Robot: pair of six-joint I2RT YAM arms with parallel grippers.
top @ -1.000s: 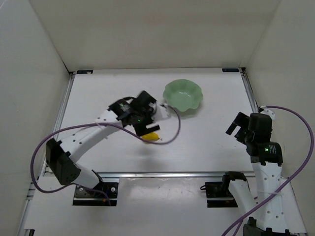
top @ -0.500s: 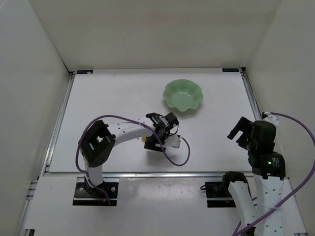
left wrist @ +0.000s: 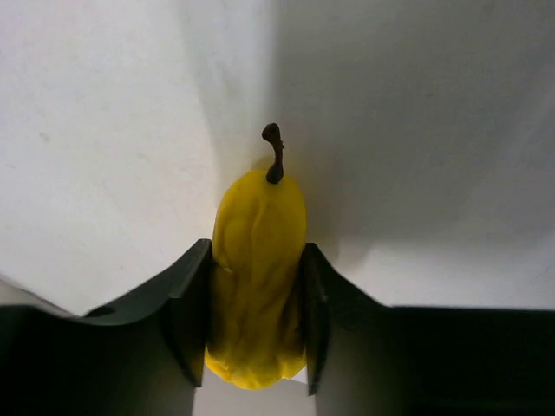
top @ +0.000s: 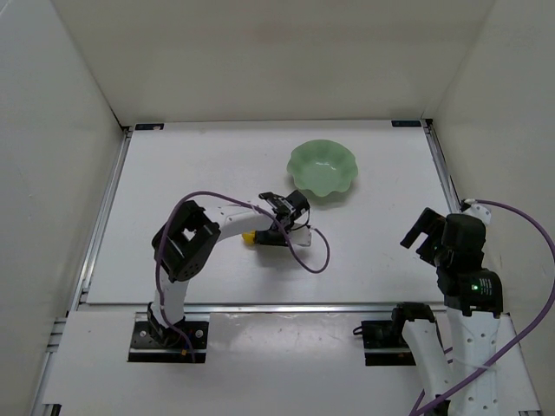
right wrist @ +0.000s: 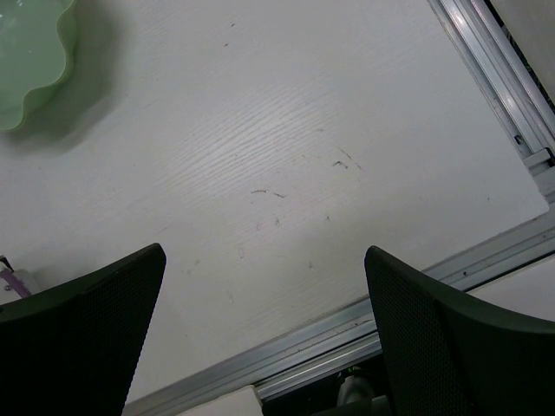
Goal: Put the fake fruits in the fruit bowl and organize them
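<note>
The black left fingers (left wrist: 186, 321) clamp both sides of the glossy, dimpled yellow pear (left wrist: 257, 260), its thin dark stem pointing away. It sits low at the matte white worktop (top: 191, 173), apart from the scalloped mint bowl (top: 323, 167). The right fingers (right wrist: 78, 329) gape wide, holding nothing.

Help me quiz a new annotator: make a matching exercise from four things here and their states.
Things
1. left gripper
2. right gripper
3. fake fruit
4. fruit bowl

States
A. pale green, empty
B. open, holding nothing
C. shut on the fake fruit
D. yellow, held, thin dark stem sticking out

Pairs: 1-C, 2-B, 3-D, 4-A
</note>
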